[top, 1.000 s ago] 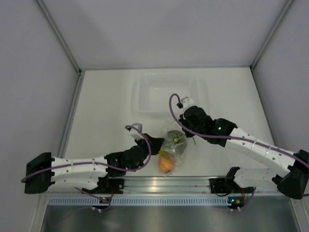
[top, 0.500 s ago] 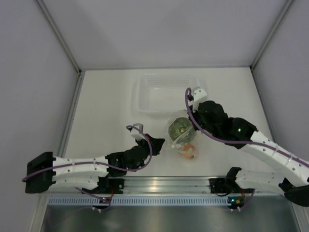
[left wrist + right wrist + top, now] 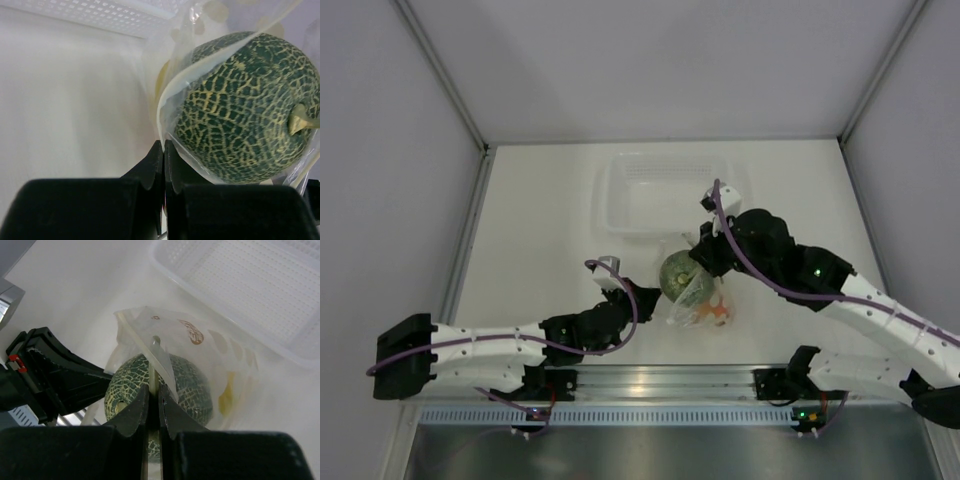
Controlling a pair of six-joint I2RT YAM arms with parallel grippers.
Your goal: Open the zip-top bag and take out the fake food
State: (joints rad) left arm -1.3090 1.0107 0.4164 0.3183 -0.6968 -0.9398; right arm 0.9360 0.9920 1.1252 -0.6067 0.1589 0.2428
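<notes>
Since a second ago: bag and fruit shifted right, toward the tub; left arm hardly stirred.

Left gripper (image 3: 163, 146) clenched, seemingly pinching one edge strip of the clear crinkly zip-top bag (image 3: 172, 90). Mottled green round toy melon (image 3: 240, 110) sits inside, just beyond my tips. Small yellow toy fruit (image 3: 227, 390) shows behind it through the film. Orange-red toy fruit (image 3: 716, 313) lies low; can't tell if it's inside.

Right gripper (image 3: 154, 391) clamped on the bag's top strip, near the rigid clear rectangular tub (image 3: 260, 280).

Judgement: mouth being parted; melon and yellow fruit not yet removed.
</notes>
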